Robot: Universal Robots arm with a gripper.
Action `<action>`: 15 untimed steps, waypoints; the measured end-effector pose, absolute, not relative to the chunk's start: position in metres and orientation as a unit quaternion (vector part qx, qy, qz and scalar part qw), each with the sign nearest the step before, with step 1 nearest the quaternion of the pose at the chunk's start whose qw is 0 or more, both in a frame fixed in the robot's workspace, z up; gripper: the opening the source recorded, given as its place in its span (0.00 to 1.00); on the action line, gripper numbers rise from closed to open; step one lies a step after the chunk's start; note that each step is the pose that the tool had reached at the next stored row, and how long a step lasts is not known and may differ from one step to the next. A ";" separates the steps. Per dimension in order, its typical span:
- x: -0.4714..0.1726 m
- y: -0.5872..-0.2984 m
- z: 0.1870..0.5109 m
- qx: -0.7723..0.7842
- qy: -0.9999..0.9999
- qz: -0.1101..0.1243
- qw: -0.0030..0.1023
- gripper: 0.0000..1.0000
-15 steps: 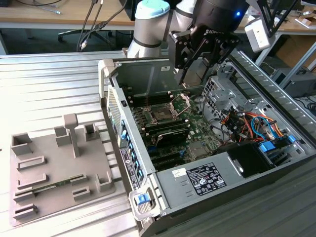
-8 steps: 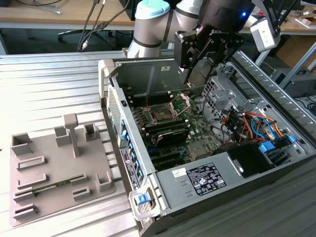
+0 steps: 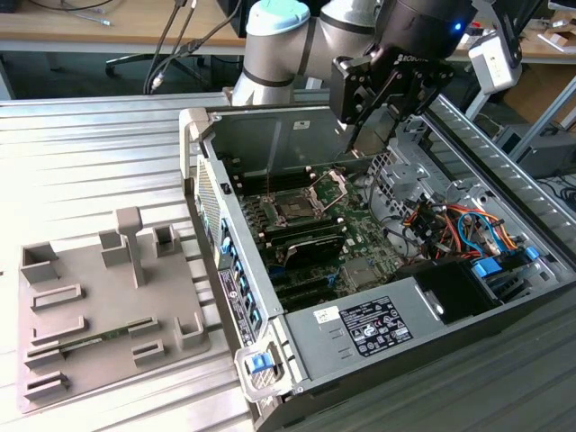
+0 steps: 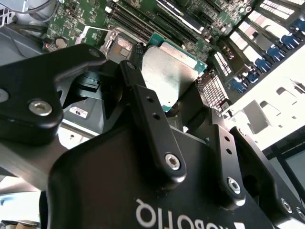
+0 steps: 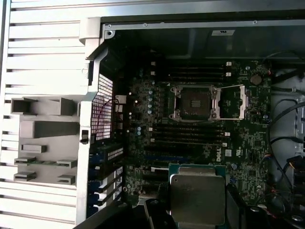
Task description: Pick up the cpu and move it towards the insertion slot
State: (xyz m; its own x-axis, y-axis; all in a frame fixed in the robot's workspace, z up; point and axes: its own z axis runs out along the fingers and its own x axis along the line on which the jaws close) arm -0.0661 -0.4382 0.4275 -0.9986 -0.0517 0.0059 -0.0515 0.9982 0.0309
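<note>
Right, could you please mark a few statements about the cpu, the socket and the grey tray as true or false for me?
1. The gripper is shut on the cpu. True.
2. The cpu already sits in the insertion slot. False: the slot is empty, and the cpu is in the gripper, apart from it.
3. The hinged metal plate is folded shut over the slot. False: it stands open beside the slot.
4. A green memory stick lies on the grey tray, outside the computer case. True.
</note>
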 end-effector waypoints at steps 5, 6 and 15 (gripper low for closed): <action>-0.058 -0.438 0.427 0.026 -1.000 -0.015 0.003 0.55; -0.057 -0.438 0.427 0.026 -1.000 -0.015 0.003 0.55; -0.043 -0.438 0.427 0.026 -1.000 -0.015 0.004 0.55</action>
State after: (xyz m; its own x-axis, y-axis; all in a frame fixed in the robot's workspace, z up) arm -0.0430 -0.4382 0.4273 -0.9986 -0.0517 0.0062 -0.0515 0.9982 0.0309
